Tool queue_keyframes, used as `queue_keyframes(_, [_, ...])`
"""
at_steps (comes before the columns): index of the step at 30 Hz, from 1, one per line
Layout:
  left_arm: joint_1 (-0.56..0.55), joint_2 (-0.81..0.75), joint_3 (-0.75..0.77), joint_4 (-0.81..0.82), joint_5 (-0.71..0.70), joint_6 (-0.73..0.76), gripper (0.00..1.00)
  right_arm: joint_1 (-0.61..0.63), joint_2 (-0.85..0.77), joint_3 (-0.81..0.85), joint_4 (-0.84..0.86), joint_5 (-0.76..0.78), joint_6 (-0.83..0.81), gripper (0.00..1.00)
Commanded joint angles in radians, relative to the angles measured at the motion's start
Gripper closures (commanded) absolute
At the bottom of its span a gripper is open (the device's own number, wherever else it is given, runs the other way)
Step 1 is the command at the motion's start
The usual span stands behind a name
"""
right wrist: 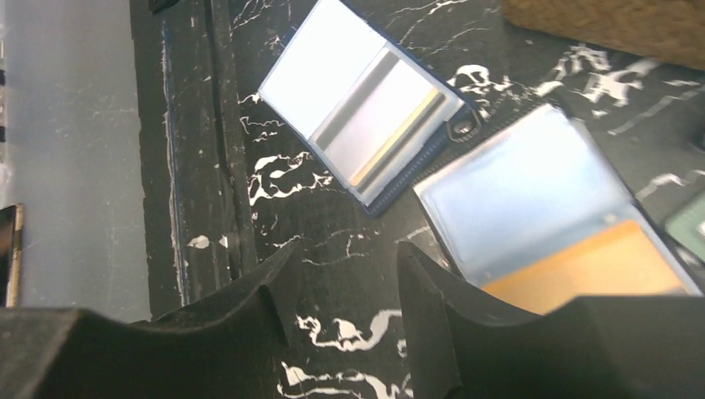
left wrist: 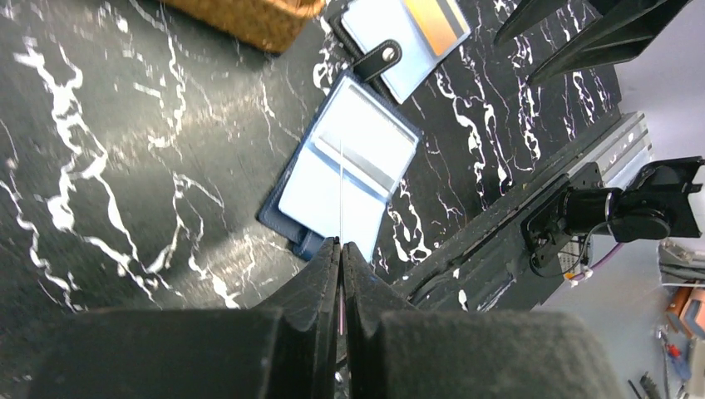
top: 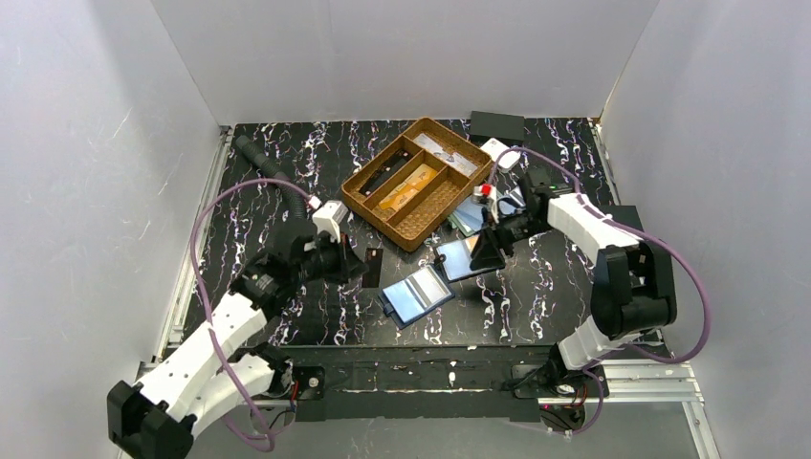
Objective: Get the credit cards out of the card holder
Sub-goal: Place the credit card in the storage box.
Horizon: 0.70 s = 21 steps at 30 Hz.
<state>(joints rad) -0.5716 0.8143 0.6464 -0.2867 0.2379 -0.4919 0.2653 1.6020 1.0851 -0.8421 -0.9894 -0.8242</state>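
I am holding my right gripper [right wrist: 349, 258] spread by the card holder [right wrist: 532, 191], my left gripper [left wrist: 342, 246] pressed together. Tugging the orange credit card [right wrist: 582, 266] would risk dragging that unpinned card holder along.

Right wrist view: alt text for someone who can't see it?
The right gripper hangs open, empty, above a black table. Two open blue holders lie ahead: the far holder and the near holder, which shows an orange credit card.

Both arms same build. Left arm [top: 230, 325], right arm [top: 588, 218]: white link shells, black joint housings, black base blocks. Purple cable [top: 194, 258] loops off each. Left gripper [left wrist: 341, 247], right gripper [right wrist: 349, 247]: matte black wedge fingers [right wrist: 258, 307], tapering to blunt tips.
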Motion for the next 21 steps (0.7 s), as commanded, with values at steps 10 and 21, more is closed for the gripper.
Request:
queue_keyframes(10, [0.226, 0.423, 0.522, -0.265, 0.271, 0.475, 1.0, -0.214, -0.045, 0.052, -0.247, -0.134, -0.278, 0.42])
queue_keyframes(21, [0.28, 0.831, 0.941, -0.393, 0.151, 0.713, 1.0, -0.229, -0.049, 0.058, -0.256, -0.144, -0.273, 0.41])
